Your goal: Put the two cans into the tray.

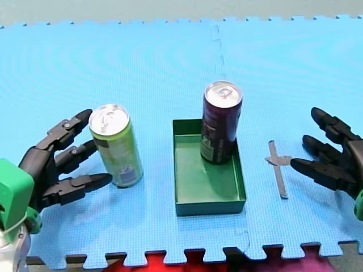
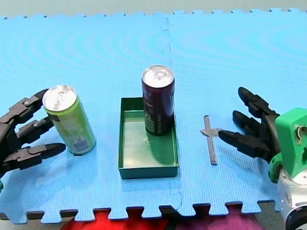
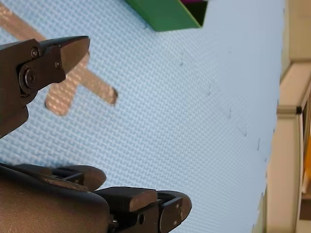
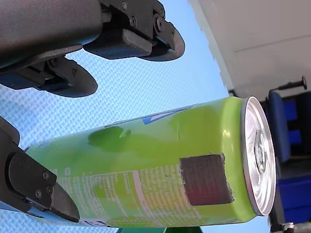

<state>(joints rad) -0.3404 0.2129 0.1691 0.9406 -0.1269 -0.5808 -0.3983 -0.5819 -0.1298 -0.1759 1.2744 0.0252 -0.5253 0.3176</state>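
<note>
I had the left hand (image 1: 59,163) bracketing the green can (image 1: 117,148) on the mat (image 1: 142,68) left of the tray (image 1: 210,205). Its fingers (image 1: 85,182) were uncurled either side and not squeezing, I'd guess set for the lift. The right hand (image 1: 332,156) was empty and uncurled by the tape mark (image 1: 279,173). Count: two cans, one tray, with the purple can (image 1: 220,124) already standing inside.

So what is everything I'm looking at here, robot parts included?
mat: one, blue foam, covering the work surface.
tray: one, green, mid-mat.
purple can: one, dark purple, upright in the tray's far end.
green can: one, lime green, upright on the mat left of the tray.
tape mark: one, grey cross, right of the tray.
left hand: one, black, open, beside the green can.
right hand: one, black, open, right of the tape mark.
</note>
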